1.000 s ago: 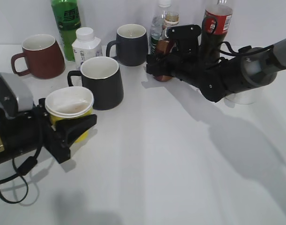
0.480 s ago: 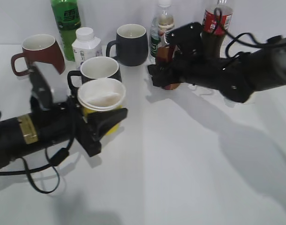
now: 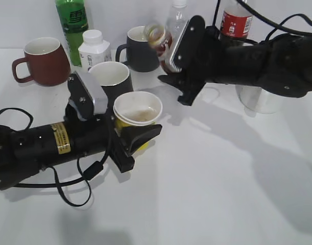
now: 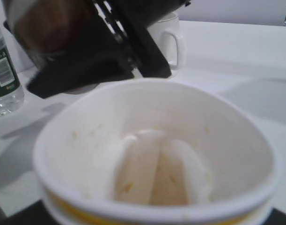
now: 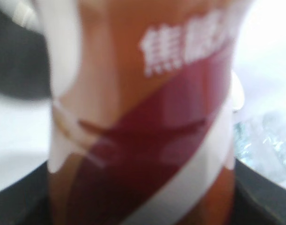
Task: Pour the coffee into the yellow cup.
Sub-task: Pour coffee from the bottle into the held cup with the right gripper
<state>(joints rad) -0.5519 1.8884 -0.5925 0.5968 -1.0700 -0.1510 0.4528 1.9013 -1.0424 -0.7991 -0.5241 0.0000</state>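
White tabletop (image 3: 207,194) pretty much everywhere, plain matte surface with soft grey shadows from both arms, and a pale blank wall right behind the back row of stuff. Nearest the camera, the left gripper (image 3: 138,137) has its black jaws clamped around the small yellow paper cup with a white rim (image 3: 137,115), holding it upright above the table; the left wrist view looks straight down into its white inside (image 4: 157,168), a tan-brown patch at the bottom and a few faint tan specks in there. Right behind it sits a black ceramic mug (image 3: 111,77), and off to the left a dark red mug (image 3: 43,60). Further in, the right gripper (image 3: 173,48) is closed on the small brown plastic coffee bottle with a white swirl label (image 3: 161,38), tipped over with its mouth pointing left, up above and behind the cup; the right wrist view is a blurry close-up of that label (image 5: 147,122). Against the wall: a green plastic bottle (image 3: 72,23), a little white plastic jar (image 3: 94,47), another dark mug (image 3: 135,47), a clear water bottle (image 3: 176,20), a red-labelled cola bottle (image 3: 236,21) and a white mug (image 3: 258,99) on the right.
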